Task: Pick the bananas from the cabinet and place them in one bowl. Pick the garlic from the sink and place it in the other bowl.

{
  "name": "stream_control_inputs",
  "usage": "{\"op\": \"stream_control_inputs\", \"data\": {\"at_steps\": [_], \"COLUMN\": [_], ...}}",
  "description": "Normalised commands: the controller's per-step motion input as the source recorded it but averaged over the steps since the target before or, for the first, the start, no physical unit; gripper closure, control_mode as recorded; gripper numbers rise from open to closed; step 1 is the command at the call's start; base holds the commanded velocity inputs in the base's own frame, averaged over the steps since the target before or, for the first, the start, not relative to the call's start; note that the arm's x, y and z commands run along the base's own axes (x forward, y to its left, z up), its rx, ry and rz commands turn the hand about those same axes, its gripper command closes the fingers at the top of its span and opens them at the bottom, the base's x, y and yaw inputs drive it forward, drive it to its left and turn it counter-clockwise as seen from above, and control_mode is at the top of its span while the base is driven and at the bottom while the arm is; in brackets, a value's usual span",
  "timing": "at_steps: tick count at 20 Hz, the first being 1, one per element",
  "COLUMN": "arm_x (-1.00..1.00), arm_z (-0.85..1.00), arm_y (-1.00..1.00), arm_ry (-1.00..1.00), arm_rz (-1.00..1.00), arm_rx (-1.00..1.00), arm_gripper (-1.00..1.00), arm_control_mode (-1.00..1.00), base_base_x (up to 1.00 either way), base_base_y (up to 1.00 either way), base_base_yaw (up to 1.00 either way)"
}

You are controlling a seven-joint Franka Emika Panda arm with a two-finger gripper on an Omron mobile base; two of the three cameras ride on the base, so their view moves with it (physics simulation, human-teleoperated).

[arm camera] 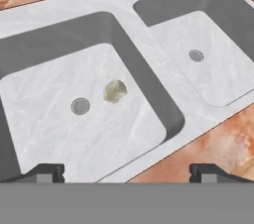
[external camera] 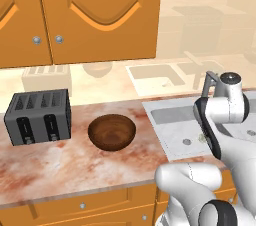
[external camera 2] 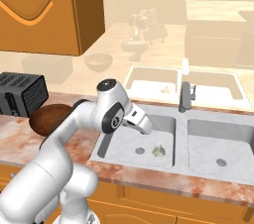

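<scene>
The garlic (arm camera: pixel 114 91), a small pale lump, lies on the floor of the left basin of the sink (arm camera: pixel 149 64), just right of that basin's drain (arm camera: pixel 80 105). It also shows in the right base view as the garlic (external camera 2: pixel 158 151). My gripper (arm camera: pixel 126 172) hangs above the sink's front rim, open, its fingertips (arm camera: pixel 45 172) wide apart with nothing between them. A brown wooden bowl (external camera: pixel 111 131) stands on the counter left of the sink. The cabinet (external camera: pixel 100 15) above has its doors closed, so the bananas are hidden.
A dark toaster (external camera: pixel 38 116) sits on the counter left of the bowl. The grey faucet (external camera 2: pixel 184 96) rises behind the divider between the basins. The right basin (external camera 2: pixel 223 141) holds just its drain. My arm's elbow (external camera 2: pixel 110 109) stands over the counter beside the sink.
</scene>
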Motion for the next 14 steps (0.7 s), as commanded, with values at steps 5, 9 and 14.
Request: {"op": "stream_control_inputs", "data": {"at_steps": [5,9,14], "arm_x": [0.17,0.24,0.3], "arm_z": [-0.42,-0.3,-0.29], "arm_y": [0.0,-0.03,-0.04], "arm_ry": [0.0,0.0,0.0], "arm_rz": [0.0,0.0,0.0], "arm_rx": [0.0,0.0,0.0], "arm_gripper": [-1.0,-1.0,-1.0], "arm_control_mode": [-1.0,-1.0,-1.0], "base_base_x": [0.0,0.0,0.0], "base_base_y": [0.0,0.0,0.0], "base_base_yaw": [0.0,0.0,0.0]}}
